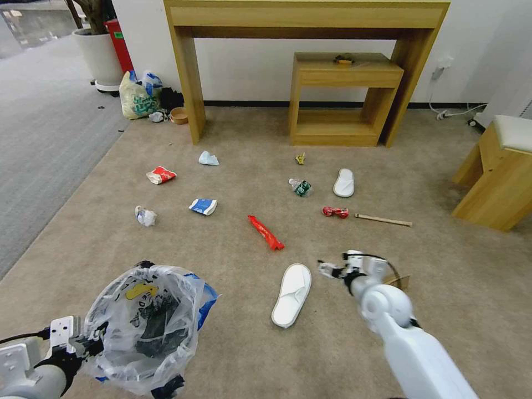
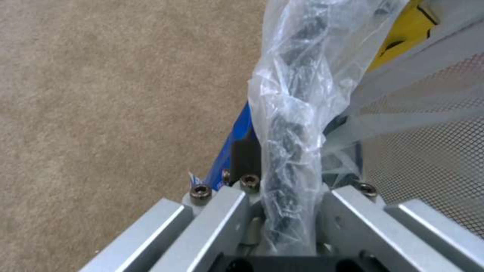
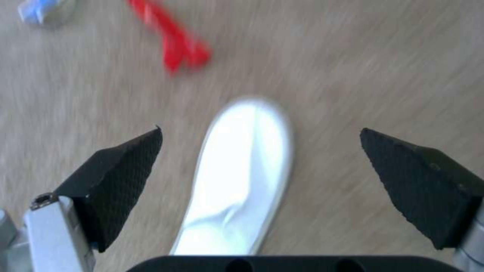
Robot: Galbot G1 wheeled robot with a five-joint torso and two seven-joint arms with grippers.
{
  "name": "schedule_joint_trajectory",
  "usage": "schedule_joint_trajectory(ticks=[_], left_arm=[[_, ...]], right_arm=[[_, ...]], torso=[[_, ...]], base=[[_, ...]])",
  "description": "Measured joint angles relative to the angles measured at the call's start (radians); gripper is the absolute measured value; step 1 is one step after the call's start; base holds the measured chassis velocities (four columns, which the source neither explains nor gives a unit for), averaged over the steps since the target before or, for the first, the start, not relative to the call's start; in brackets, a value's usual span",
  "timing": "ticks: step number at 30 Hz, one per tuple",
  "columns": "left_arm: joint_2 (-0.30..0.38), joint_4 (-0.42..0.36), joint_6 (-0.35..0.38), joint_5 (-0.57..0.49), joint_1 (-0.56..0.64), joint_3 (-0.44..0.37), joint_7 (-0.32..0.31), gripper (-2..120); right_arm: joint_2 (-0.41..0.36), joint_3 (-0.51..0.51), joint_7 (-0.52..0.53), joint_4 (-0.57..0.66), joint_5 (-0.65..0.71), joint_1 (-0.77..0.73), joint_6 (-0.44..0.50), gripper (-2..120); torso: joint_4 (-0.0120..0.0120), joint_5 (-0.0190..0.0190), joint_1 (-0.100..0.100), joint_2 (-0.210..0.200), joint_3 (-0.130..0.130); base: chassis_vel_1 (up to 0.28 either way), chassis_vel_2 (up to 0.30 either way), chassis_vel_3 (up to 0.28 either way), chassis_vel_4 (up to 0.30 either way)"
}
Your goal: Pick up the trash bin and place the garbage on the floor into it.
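At the lower left of the head view, my left gripper (image 1: 83, 343) is shut on the rim of the trash bin (image 1: 144, 327), a black bin lined with a clear crinkly bag, and holds it above the carpet. The left wrist view shows the bag-wrapped rim (image 2: 287, 143) pinched between the fingers. My right gripper (image 1: 331, 270) hangs open just right of a white slipper (image 1: 292, 293); the slipper (image 3: 242, 177) lies on the carpet, lower than its pads (image 3: 126, 166). The garbage lies scattered beyond: a red wrapper (image 1: 266, 233), blue carton (image 1: 203, 206), red carton (image 1: 161, 175), bottle (image 1: 300, 187), can (image 1: 336, 211), stick (image 1: 383, 220) and a second slipper (image 1: 344, 183).
A tall wooden console (image 1: 188, 83) and a small shelf (image 1: 343, 100) stand against the back wall. A wooden bench (image 1: 499, 177) is at the right. A yellowish shopping bag (image 1: 138, 97) and a plant pot (image 1: 100, 55) sit at the back left. Brown cardboard (image 1: 402, 281) lies behind my right wrist.
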Motion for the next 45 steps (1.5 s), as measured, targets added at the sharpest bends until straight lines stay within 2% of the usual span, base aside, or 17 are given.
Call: schedule_joint_trajectory(ticks=[11,16,22,24,26,33,45], left_arm=[[-0.011,-0.006,0.0,0.002,0.001,-0.001,-0.009,0],[-0.026,-0.006,0.0,0.009,0.002,-0.001,-0.007,0],[-0.029,-0.006,0.0,0.012,0.003,-0.001,-0.005,0],[-0.031,-0.004,0.0,0.013,0.003,-0.001,-0.002,0],[-0.032,-0.004,0.0,0.013,0.003,-0.001,-0.002,0],[-0.03,0.002,0.0,0.011,0.003,-0.001,0.0,0],[-0.024,0.009,0.0,0.003,0.001,-0.006,0.003,0]], right_arm=[[0.085,-0.094,0.068,-0.216,0.038,0.123,-0.043,98],[0.105,-0.107,0.091,-0.295,0.062,0.165,-0.051,88],[0.115,-0.107,0.091,-0.33,0.067,0.18,-0.051,84],[0.126,-0.106,0.088,-0.358,0.068,0.194,-0.049,78],[0.129,-0.106,0.087,-0.364,0.068,0.197,-0.049,77],[0.157,-0.097,0.084,-0.432,0.066,0.227,-0.046,58],[0.191,-0.086,0.075,-0.503,0.048,0.253,-0.043,56]], torso=[[-0.0002,0.0,0.0,0.0,0.0],[-0.0002,0.0,0.0,0.0,0.0],[-0.0002,0.0,0.0,0.0,0.0],[-0.0002,0.0001,0.0,0.0,0.0],[-0.0002,0.0001,0.0,0.0,0.0],[-0.0002,0.0001,0.0,0.0,0.0],[-0.0002,0.0001,0.0,0.0,0.0]], base=[[0.0,0.0,0.0,0.0],[0.0,0.0,0.0,0.0],[0.0,0.0,0.0,0.0],[0.0,0.0,0.0,0.0],[0.0,0.0,0.0,0.0],[0.0,0.0,0.0,0.0],[0.0,0.0,0.0,0.0]])
